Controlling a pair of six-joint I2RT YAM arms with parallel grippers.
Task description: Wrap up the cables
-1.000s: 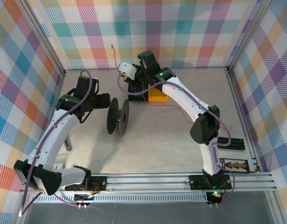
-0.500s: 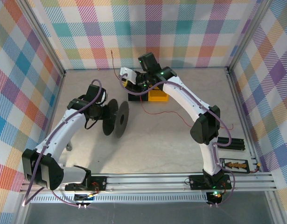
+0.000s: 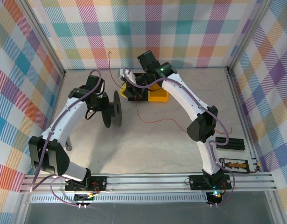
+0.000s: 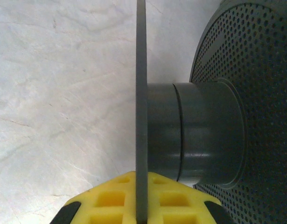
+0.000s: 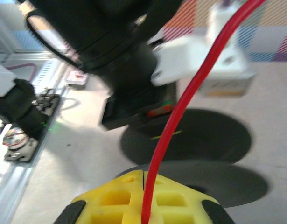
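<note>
A black spool (image 3: 113, 108) stands on edge left of the table's centre. My left gripper (image 3: 104, 105) is shut on its near flange. In the left wrist view the yellow fingers (image 4: 110, 200) clamp that thin grey flange (image 4: 141, 93), with the hub (image 4: 199, 133) and the perforated far flange (image 4: 255, 70) to the right. My right gripper (image 3: 129, 86) hovers just behind the spool, shut on the red cable (image 5: 192, 88), which rises from between its fingertips (image 5: 145, 217). The loose part of the red cable (image 3: 142, 120) trails across the table to the right.
A yellow bin (image 3: 158, 95) with a black bin beside it sits under the right forearm at the back. Two small black fixtures (image 3: 230, 142) (image 3: 234, 164) lie near the right wall. An aluminium rail (image 3: 148, 179) runs along the front edge. Plaid walls enclose the table.
My left gripper swung in to the spool and shut on its flange, and the spool shifted slightly back. My right gripper moved toward the front, still holding the red cable.
</note>
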